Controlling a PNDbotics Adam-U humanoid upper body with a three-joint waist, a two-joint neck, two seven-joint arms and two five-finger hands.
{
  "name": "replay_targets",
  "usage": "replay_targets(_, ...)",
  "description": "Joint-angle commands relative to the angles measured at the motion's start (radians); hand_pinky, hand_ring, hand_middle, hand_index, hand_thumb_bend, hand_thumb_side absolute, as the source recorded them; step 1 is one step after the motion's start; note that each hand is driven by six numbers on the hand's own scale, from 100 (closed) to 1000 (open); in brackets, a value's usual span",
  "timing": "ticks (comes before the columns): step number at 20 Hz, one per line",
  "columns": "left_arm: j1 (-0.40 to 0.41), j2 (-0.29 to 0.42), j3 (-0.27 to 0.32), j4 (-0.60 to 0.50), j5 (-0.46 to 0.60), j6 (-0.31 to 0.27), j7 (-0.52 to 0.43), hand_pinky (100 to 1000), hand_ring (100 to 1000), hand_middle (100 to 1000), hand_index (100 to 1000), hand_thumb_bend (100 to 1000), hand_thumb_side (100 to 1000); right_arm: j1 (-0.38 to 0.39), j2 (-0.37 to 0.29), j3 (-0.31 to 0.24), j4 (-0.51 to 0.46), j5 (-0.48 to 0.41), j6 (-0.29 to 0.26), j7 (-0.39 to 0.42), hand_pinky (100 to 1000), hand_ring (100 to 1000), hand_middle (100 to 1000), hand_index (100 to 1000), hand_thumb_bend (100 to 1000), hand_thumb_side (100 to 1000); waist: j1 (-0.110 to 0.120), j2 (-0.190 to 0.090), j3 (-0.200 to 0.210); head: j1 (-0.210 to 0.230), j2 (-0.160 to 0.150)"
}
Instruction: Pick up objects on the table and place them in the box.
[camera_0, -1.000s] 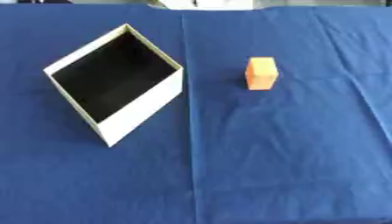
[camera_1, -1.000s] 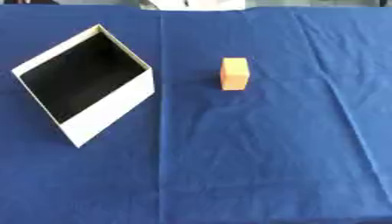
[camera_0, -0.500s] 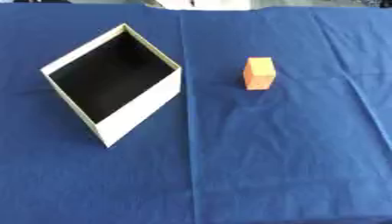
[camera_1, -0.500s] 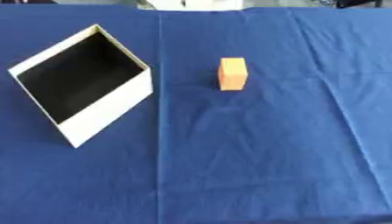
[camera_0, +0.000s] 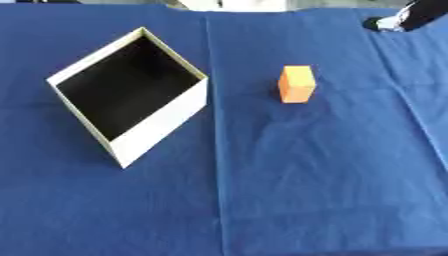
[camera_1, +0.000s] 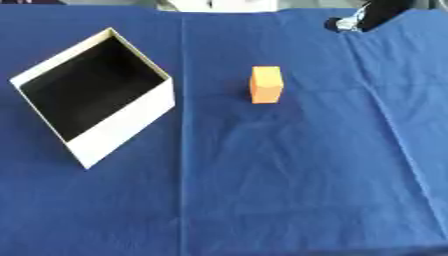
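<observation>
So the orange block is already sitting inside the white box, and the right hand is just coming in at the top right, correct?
Not quite. The orange block stands on the blue cloth, apart from the white box, whose dark inside shows nothing, as the left eye view shows. The right hand is indeed at the top right.

**Blue cloth, pale box, orange block**

The tablecloth is a deep, plain blue with no pattern, only faint lighter creases running down it; the box has cream-white outer walls and rim, and its inside is black; the block is bright orange, its top face a little lighter than its sides; the right hand, at the upper right corner, is black with a small silvery-white patch.
</observation>
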Motion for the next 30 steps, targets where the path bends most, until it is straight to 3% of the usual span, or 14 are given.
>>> replay_targets(1, -0.010, 0.013, -0.001, -0.020, 0.008, 0.001, -0.005, 417, 546, 618, 688, 144, 640, -0.046, 0.019, 0.002, 0.063, -0.035, -0.044, 0.046, 935, 960, 939, 1000, 345, 429, 0.003, -0.023, -0.001, -0.010, -0.004)
replay_targets(4, -0.012, 0.012, -0.002, -0.020, 0.010, 0.002, -0.007, 417, 546, 618, 688, 138, 638, -0.066, 0.045, -0.004, 0.108, -0.044, -0.093, 0.096, 935, 946, 943, 1000, 320, 346, 0.006, -0.024, 0.000, -0.014, -0.007)
replay_targets(9, -0.016, 0.012, -0.004, -0.020, 0.012, 0.002, -0.011, 417, 546, 618, 688, 128, 635, -0.081, 0.073, -0.013, 0.139, -0.048, -0.149, 0.177, 937, 942, 946, 1000, 308, 292, 0.007, -0.024, 0.001, -0.022, -0.005)
replay_targets(20, -0.021, 0.007, -0.005, -0.020, 0.018, 0.003, -0.018, 417, 546, 617, 688, 112, 628, -0.081, 0.128, -0.003, 0.136, -0.133, -0.131, 0.355, 964, 970, 947, 1000, 310, 325, 0.007, -0.021, 0.009, -0.041, 0.005)
replay_targets(30, -0.022, 0.000, -0.009, -0.020, 0.022, 0.009, -0.032, 416, 545, 618, 688, 100, 627, -0.074, 0.156, 0.046, 0.105, -0.164, -0.119, 0.436, 963, 968, 950, 1000, 357, 430, 0.004, -0.016, 0.018, -0.045, 0.016)
